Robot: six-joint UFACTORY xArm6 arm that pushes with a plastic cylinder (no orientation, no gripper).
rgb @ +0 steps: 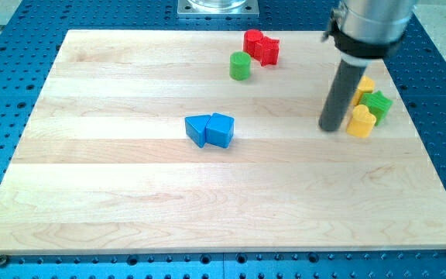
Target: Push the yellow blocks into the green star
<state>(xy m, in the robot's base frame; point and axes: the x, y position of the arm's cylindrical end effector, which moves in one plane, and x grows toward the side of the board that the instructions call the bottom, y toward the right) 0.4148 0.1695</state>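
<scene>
The green star [378, 105] lies near the board's right edge. One yellow block [360, 122] touches its lower left side. A second yellow block [364, 87] touches its upper left side and is partly hidden by the rod. My tip [331, 127] rests on the board just left of the lower yellow block, a small gap away from it.
A green cylinder [240, 66] and two red blocks [261, 47] sit near the top middle. Two blue blocks [210, 129] touch each other at the board's centre. The wooden board [130, 194] lies on a blue perforated table.
</scene>
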